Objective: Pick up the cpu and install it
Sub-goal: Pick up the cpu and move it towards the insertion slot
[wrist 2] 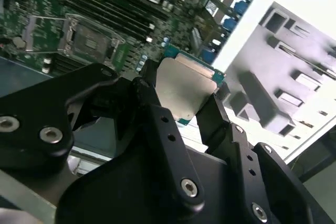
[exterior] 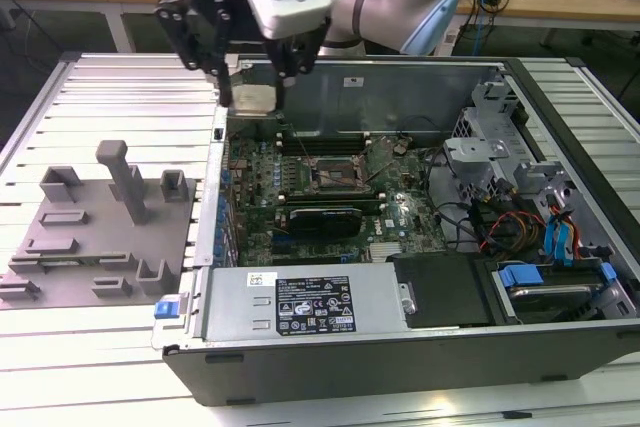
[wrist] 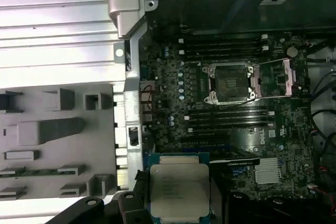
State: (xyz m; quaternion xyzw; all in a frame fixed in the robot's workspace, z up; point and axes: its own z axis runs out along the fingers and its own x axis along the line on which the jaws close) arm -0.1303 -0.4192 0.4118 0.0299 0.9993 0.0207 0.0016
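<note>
The cpu (exterior: pixel 253 99) is a flat square chip with a silvery top and a thin green rim. My gripper (exterior: pixel 252 95) is shut on it and holds it in the air over the far left corner of the open computer case, in the exterior view. In the second wrist view the black fingers (wrist 2: pixel 148 98) clamp two opposite edges of the cpu (wrist 2: pixel 184 88). The first wrist view has the cpu (wrist: pixel 179 187) level, top side to the camera. The open socket (exterior: pixel 338 175) (wrist: pixel 229 82) (wrist 2: pixel 86 40) on the motherboard lies apart from the chip, with its metal frame lifted.
A grey plastic fixture (exterior: pixel 100 237) (wrist: pixel 52 140) with blocks and a post lies on the ribbed table at the exterior view's left. The case wall (exterior: pixel 215 177) runs between fixture and motherboard. Memory slots flank the socket; drive bays and cables (exterior: pixel 540 227) fill the right.
</note>
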